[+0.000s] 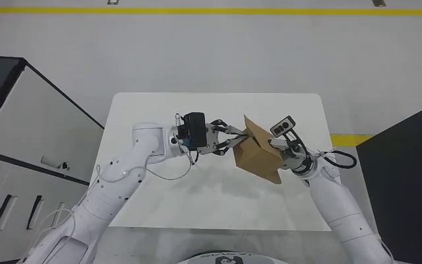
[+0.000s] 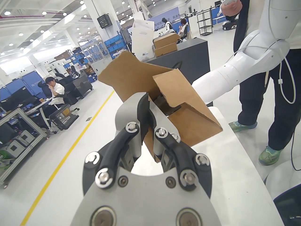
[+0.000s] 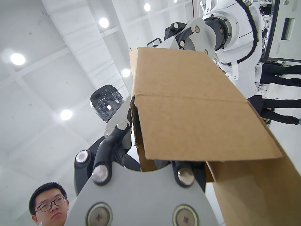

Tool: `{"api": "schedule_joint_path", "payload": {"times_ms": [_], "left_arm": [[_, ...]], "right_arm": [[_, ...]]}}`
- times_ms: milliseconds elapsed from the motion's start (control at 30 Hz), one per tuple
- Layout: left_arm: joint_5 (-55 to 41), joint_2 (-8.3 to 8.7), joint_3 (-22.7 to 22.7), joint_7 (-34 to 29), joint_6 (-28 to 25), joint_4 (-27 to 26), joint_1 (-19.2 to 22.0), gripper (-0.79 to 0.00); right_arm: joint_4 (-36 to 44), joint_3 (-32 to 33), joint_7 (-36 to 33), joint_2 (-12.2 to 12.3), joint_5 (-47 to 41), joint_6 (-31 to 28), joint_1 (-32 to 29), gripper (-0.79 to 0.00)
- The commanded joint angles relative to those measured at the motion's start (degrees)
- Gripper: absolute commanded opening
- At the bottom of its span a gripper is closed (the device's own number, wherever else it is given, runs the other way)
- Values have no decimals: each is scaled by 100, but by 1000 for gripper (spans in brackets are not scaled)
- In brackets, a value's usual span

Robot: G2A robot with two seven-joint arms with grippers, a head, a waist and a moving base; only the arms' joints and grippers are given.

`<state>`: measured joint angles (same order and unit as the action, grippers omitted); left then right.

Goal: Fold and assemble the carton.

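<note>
The carton (image 1: 260, 155), plain brown cardboard, was held between the two arms over the right half of the white desk (image 1: 151, 112), just right of the middle. It was tilted, with one corner pointed toward the far side and its long body slanted toward the near right. It was only partly formed: in the left wrist view, its flaps (image 2: 131, 71) were seen standing loose and spread apart, with the hollow inside open between them. Whether its lowest corner rested on the desk could not be told.

The left gripper (image 1: 236, 140) was stretched in from the left across the middle of the desk. Its jaws were clenched on a cardboard edge at the carton's left end, and that edge was pinched between the two dark fingers (image 2: 143, 104).

The right gripper (image 1: 285, 150) was placed at the carton's right side, with its arm brought in from the near right corner. Its jaws were closed on a side wall of the carton. One finger (image 3: 122, 130) was pressed against the outer face of that wall, while the other was largely hidden behind a hanging flap.
</note>
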<state>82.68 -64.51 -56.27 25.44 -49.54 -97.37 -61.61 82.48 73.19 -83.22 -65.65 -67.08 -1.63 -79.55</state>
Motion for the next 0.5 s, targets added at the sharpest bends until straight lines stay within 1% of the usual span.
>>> {"api": "schedule_joint_path", "payload": {"times_ms": [0, 200, 467], "left_arm": [[-2, 6, -37, 6, 17, -1, -2, -785], [10, 22, -109, 7, 20, -42, -38, -785], [-11, -2, 13, 4, 3, -28, -30, -785]], "right_arm": [[-10, 17, 4, -1, -1, -4, 1, -785], [-19, 58, -6, -7, -8, -3, -6, -785], [2, 66, 3, -20, 10, 1, -21, -785]]}}
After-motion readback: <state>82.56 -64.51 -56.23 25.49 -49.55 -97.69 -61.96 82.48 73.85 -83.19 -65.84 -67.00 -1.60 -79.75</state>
